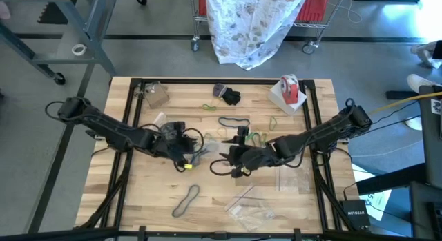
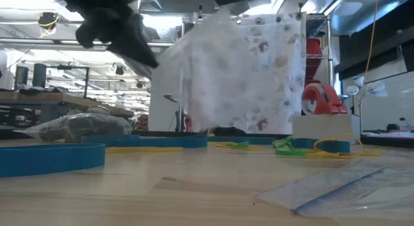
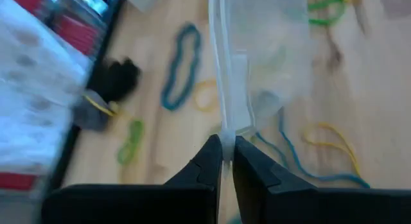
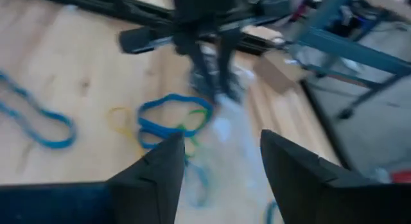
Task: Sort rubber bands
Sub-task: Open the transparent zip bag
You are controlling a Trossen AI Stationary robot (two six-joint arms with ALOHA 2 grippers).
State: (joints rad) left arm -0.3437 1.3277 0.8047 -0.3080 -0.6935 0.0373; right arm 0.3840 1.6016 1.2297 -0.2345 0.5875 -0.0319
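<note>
The right gripper (image 4: pixel 221 166) hangs near the middle of the wooden slatted table (image 1: pixel 138 199), its two dark fingers spread wide apart with nothing between them. Just ahead of those fingers, in the right wrist view, a blue rubber band loop (image 4: pixel 168 118) lies on the wood tangled with a thin green band (image 4: pixel 196 124) and a yellow one (image 4: pixel 119 121), and a longer teal-blue band (image 4: pixel 38 124) lies off to one side. The left gripper (image 3: pixel 225 153) sits just beside the right one, toward the table's left half; its fingers are pressed together, pinching the edge of a clear plastic bag (image 3: pixel 234 89). Beyond the bag, in the left wrist view, a teal-blue elongated band (image 3: pixel 180 67) lies flat, with a green band (image 3: pixel 130 142) and a tan-yellow band (image 3: pixel 331 144) well apart on either side. In the high view a dark elongated band (image 1: pixel 186 199) lies alone near the front edge, well apart from both grippers. A red-and-white tape roll (image 1: pixel 289 89) stands at the far right corner.
</note>
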